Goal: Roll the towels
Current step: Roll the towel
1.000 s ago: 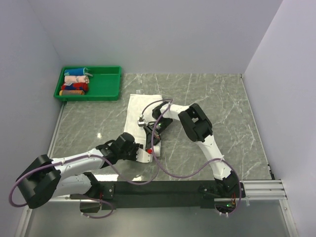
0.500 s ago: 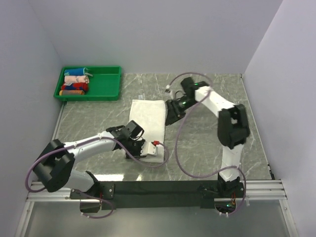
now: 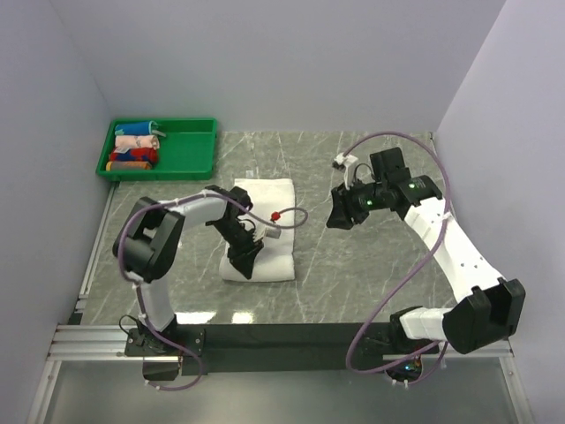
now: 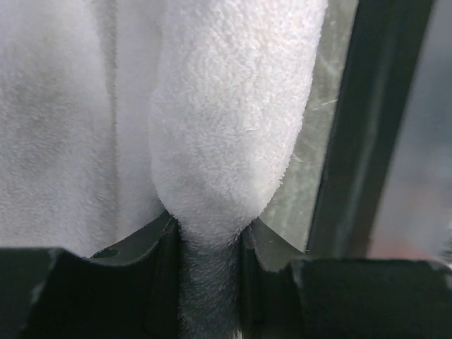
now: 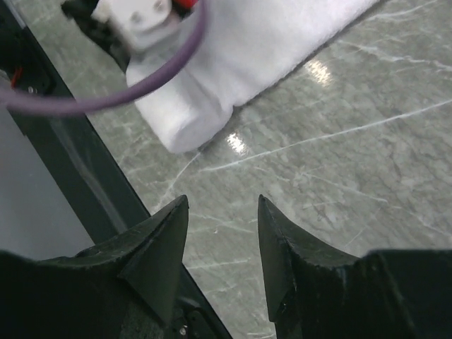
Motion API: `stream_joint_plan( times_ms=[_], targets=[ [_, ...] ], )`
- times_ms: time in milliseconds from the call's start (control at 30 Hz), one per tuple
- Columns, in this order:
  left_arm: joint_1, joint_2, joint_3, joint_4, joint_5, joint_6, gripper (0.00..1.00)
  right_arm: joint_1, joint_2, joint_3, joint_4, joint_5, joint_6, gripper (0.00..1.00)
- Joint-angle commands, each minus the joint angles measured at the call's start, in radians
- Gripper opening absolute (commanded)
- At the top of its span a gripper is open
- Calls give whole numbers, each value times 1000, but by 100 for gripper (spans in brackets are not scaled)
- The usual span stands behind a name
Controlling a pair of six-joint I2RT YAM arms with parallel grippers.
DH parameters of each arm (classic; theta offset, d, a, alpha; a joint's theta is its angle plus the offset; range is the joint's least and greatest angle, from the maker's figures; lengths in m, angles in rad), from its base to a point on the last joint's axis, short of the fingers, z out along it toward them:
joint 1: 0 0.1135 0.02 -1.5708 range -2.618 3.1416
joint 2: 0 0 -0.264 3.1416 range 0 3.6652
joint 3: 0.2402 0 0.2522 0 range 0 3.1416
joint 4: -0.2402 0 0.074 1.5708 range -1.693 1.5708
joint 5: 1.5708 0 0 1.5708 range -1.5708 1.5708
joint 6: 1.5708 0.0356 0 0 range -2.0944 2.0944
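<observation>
The white towel point(image 3: 269, 221) lies flat on the marble table, long side running away from me, its near end bunched up. My left gripper point(image 3: 244, 262) is at the towel's near left end. In the left wrist view the left gripper point(image 4: 210, 229) is shut on a thick fold of the towel point(image 4: 226, 127). My right gripper point(image 3: 339, 217) is open and empty above bare table, right of the towel. In the right wrist view the right gripper point(image 5: 220, 208) shows spread jaws, with the towel point(image 5: 240, 49) ahead of them.
A green tray point(image 3: 190, 155) at the back left holds several small coloured rolled cloths point(image 3: 134, 147). The black base rail point(image 3: 291, 337) runs along the near edge. Purple cables loop over the towel and beside the right arm.
The right gripper has pulled away from the towel's right edge to the right. The left arm has turned but still reaches the towel's near end from the far left.
</observation>
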Motion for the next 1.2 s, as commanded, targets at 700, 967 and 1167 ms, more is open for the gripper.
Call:
stream_joint_plan(
  times_ms=[700,967,1167],
  targets=[
    [61,360,148,-86,-117,70,9,831,281,-120,528,680,-214,86],
    [84,351,162,-84,-128,69,15,831,397,-242,677,664,-267,73],
    [140,301,171,-70,-82,46,34,825,420,-237,560,468,-233,0]
  ],
)
